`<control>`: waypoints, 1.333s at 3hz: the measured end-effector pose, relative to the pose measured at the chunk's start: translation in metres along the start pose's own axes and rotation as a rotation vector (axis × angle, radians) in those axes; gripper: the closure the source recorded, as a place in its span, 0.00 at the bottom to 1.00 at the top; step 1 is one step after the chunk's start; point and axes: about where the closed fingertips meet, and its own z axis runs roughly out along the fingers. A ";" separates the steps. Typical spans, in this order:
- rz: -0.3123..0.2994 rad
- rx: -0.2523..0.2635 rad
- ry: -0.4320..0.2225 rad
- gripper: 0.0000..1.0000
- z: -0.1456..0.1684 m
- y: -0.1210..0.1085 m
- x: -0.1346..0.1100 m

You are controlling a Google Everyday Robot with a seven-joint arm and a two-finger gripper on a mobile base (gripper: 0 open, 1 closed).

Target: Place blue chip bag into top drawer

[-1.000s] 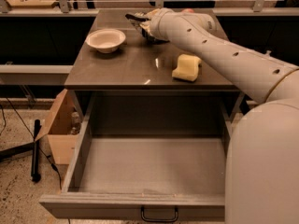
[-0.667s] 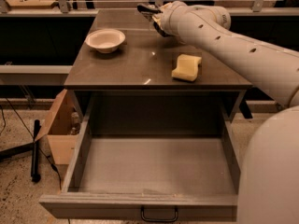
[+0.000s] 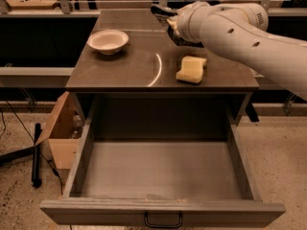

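Note:
The blue chip bag (image 3: 159,10) is a small dark crumpled shape with pale markings, held above the back of the cabinet top. My gripper (image 3: 168,19) is at the end of the white arm that reaches in from the right, and it is shut on the bag. The top drawer (image 3: 163,208) is pulled wide open below the cabinet top. Its inside is bare, and its black handle (image 3: 163,220) is at the bottom edge of the view.
A white bowl (image 3: 108,40) sits at the left of the cabinet top (image 3: 124,71). A yellow sponge (image 3: 191,69) lies at the right, under the arm. An open cardboard box (image 3: 58,134) stands on the floor to the left of the drawer.
The gripper has risen from the cabinet top with the bag and moved right, away from the bowl. The bowl, the sponge and the drawer have not moved.

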 end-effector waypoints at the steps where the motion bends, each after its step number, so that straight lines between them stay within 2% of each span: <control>1: 0.102 -0.027 -0.036 1.00 -0.024 0.019 0.000; 2: 0.158 -0.030 -0.051 1.00 -0.040 0.018 -0.001; 3: 0.146 -0.044 -0.054 1.00 -0.043 0.024 -0.006; 4: 0.157 -0.084 -0.052 1.00 -0.060 0.042 -0.001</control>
